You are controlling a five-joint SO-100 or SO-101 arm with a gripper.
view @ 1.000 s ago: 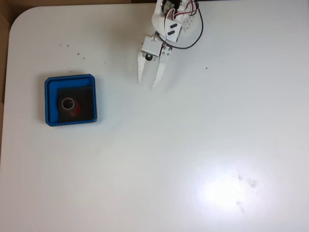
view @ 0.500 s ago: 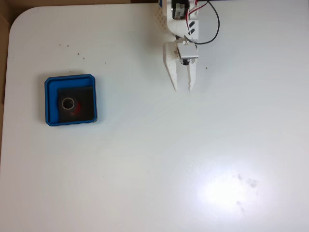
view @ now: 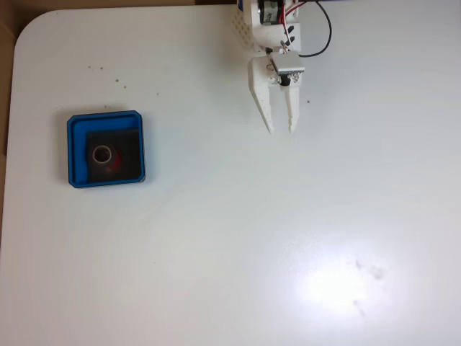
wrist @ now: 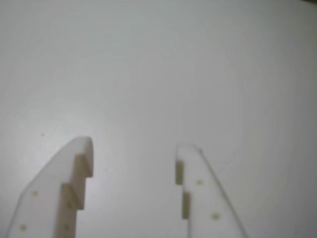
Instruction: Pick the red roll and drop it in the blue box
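In the fixed view, the shallow square bright-blue box (view: 106, 148) with a black floor sits on the left side of the big white counter (view: 230, 238). The small red roll of tape (view: 104, 156) lies inside the box on the black floor. Its pale grey middle faces up and a bit of red shows beside it.

Some tiny dark specks (view: 101, 70) dot the counter above the box.

Further right, near the top edge, is the white two-finger gripper (view: 282, 130). It points down the picture, well apart from the box. Its two fingers are spread a little, with bare counter between them, and it holds nothing. Red and black wires (view: 311, 45) loop beside the arm.

In the wrist view, the gripper (wrist: 136, 147) shows the same gap, with plain white counter (wrist: 158, 64) under it.
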